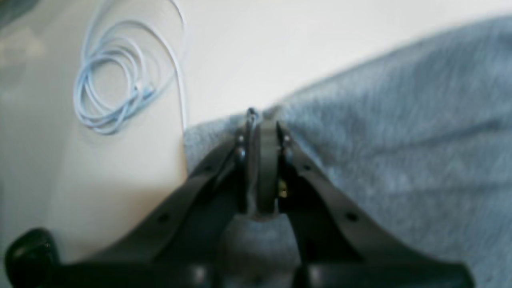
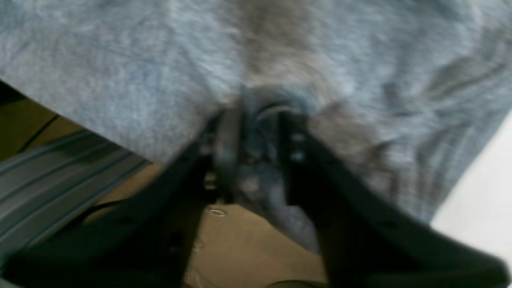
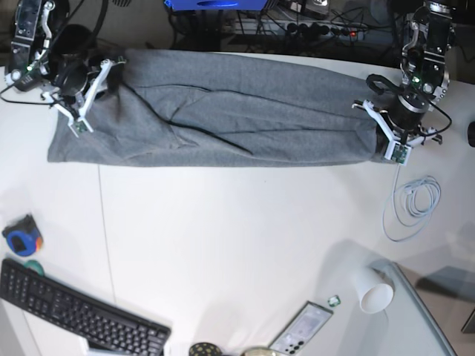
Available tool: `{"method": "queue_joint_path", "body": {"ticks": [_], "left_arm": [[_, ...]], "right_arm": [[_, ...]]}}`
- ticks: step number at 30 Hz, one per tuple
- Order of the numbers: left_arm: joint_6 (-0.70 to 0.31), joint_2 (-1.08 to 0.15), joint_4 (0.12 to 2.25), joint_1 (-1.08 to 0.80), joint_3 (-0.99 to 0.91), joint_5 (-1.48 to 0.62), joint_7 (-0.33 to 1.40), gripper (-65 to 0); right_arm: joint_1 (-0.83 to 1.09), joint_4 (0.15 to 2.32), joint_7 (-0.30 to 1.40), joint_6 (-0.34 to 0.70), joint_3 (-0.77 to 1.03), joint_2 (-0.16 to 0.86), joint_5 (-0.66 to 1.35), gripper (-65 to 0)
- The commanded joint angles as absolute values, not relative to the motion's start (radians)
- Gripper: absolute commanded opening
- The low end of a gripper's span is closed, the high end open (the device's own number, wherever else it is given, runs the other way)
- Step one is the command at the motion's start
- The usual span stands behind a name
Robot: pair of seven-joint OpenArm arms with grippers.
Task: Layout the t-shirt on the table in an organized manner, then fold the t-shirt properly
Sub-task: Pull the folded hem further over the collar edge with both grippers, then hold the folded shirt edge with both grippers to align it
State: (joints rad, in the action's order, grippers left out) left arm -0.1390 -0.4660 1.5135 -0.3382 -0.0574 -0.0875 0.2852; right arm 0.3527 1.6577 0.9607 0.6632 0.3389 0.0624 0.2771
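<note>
Near edge of the bench (image 3: 223, 245) bare of cloth; shirt (image 3: 223, 119) lay along the far edge, long axis left-right, both ends at my arms. My left fingers (image 1: 262, 120) were clamped shut on its edge. My right fingers (image 2: 260, 116) sat over cloth, slightly parted; blur meant I couldn't tell whether they held it. Judged step: stretching it flat. Best done pulling both ends evenly, low over the bench, keeping clear of the cable (image 3: 415, 204).

Office-lab desk – keyboard (image 3: 78, 315), power strip (image 3: 297, 28), cables (image 3: 415, 204)
</note>
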Motion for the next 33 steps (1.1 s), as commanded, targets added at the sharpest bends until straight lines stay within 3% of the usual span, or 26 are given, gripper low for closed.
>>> {"method": "queue_joint_path", "body": {"ticks": [1, 5, 9, 10, 13, 16, 23, 33], "left_arm": [[-0.131, -0.483, 1.526, -0.331, -0.059, -0.077, 0.271, -65.0], [-0.131, -0.483, 1.526, -0.329, -0.059, -0.053, 0.272, -65.0], [-0.131, -0.489, 1.509, -0.332, -0.058, -0.051, 0.272, -65.0], [-0.131, -0.489, 1.504, -0.334, -0.058, -0.051, 0.272, -65.0], [-0.131, -0.489, 1.504, -0.341, -0.056, -0.051, 0.274, -65.0], [-0.131, -0.487, 1.501, -0.341, -0.056, -0.051, 0.315, -65.0], [-0.131, -0.486, 1.477, -0.341, -0.056, -0.051, 0.346, -65.0], [-0.131, -0.484, 1.431, -0.332, -0.056, -0.051, 0.344, -65.0]], "right_arm": [[0.369, 1.71, 0.944, 0.665, 0.361, 0.067, 0.295, -42.2], [0.369, 1.813, 0.931, 0.665, 0.433, 0.067, 0.295, -40.7], [0.234, 1.701, 0.849, 0.667, 0.453, 0.125, 0.294, -42.2], [0.2, 1.649, 0.842, 0.667, 0.438, 0.14, 0.294, -45.6], [0.091, 1.481, 0.832, 0.667, 0.409, 0.191, 0.294, -65.0], [0.016, 1.33, 0.783, 0.665, 0.412, 0.213, 0.294, -62.3], [-0.03, 1.084, 0.63, 0.622, 0.404, 0.298, 0.294, -63.0], [-0.051, 0.963, 0.588, 0.613, 0.404, 0.363, 0.292, -63.0]]}}
